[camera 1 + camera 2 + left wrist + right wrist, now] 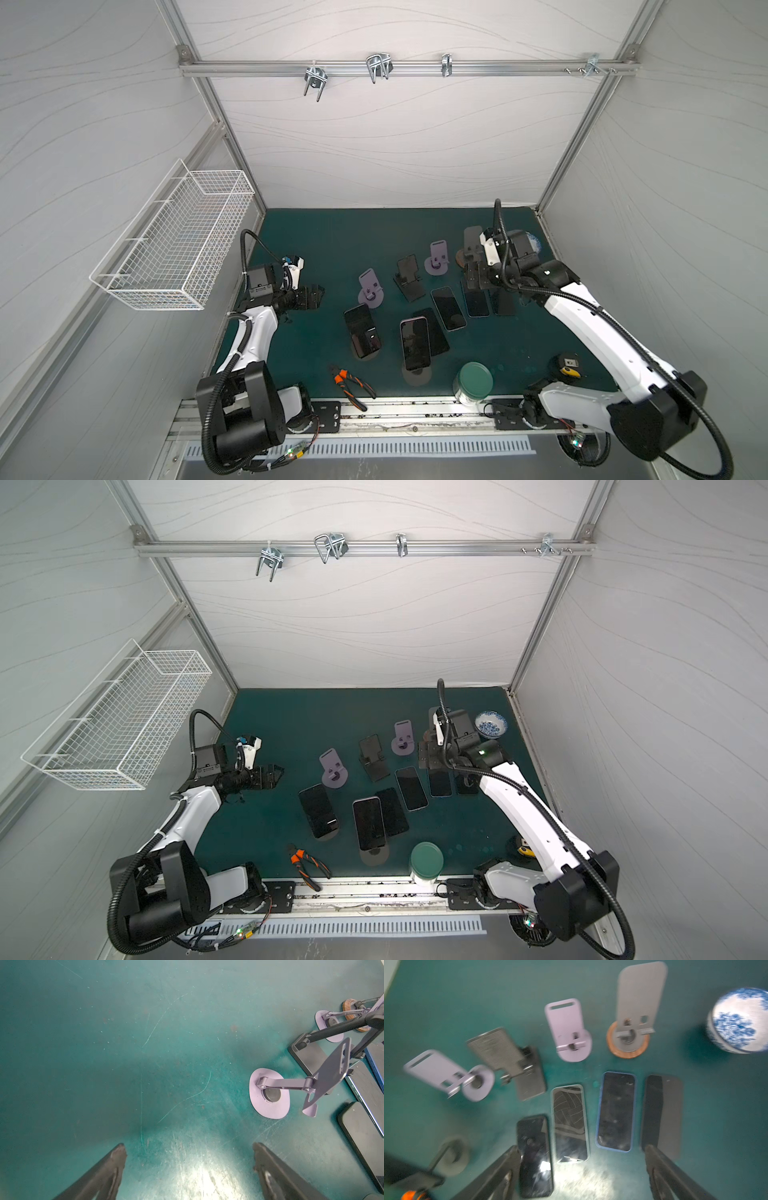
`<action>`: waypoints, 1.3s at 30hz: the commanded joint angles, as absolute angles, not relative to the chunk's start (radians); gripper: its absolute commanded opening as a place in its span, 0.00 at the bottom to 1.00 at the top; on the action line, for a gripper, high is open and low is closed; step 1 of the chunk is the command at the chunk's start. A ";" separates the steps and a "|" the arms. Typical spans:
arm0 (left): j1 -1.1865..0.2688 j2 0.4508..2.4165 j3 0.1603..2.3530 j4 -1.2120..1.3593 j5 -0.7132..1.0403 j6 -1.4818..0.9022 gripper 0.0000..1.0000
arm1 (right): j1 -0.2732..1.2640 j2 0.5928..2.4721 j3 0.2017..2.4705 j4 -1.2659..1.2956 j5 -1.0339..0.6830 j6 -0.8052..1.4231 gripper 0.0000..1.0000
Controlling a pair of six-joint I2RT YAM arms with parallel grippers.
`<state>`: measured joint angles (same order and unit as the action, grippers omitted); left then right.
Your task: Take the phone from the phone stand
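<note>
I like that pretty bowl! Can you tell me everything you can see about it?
The bowl is small, round, white with blue painted patterns, and looks like glazed china. It stands upright, seemingly empty, on the green mat near the far right corner, just behind the right arm. Only the mat seems to touch it.

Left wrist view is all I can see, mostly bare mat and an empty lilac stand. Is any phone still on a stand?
Observer: Yes, two in both top views: a black phone and a lilac-rimmed phone, each propped on a dark stand near the front.
Operator: What's the right arm doing?
Observer: The right gripper has its fingers open and empty above the phones lying flat.
Operator: Anything near that black phone?
Observer: Orange-handled pliers lie just in front of it.
</note>
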<state>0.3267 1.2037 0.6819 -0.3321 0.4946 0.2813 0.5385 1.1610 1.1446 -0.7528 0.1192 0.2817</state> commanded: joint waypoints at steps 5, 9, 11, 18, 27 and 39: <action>0.329 1.202 0.691 -0.316 0.514 0.289 0.98 | 0.750 1.109 1.232 -0.945 0.183 0.483 0.94; 0.328 1.227 0.707 -0.320 0.495 0.265 0.97 | 0.864 1.146 1.306 -1.059 0.256 0.596 0.99; 0.328 1.223 0.704 -0.323 0.515 0.264 0.97 | 0.919 1.180 1.343 -1.111 0.281 0.678 0.99; 0.319 1.268 0.731 -0.319 0.468 0.226 1.00 | 1.137 1.302 1.444 -1.213 0.393 0.948 0.99; 0.317 1.276 0.735 -0.318 0.443 0.219 1.00 | 1.243 1.397 1.489 -1.199 0.392 1.053 0.99; 0.308 1.233 0.709 -0.309 0.472 0.244 1.00 | 1.337 1.519 1.475 -1.112 0.421 1.098 0.99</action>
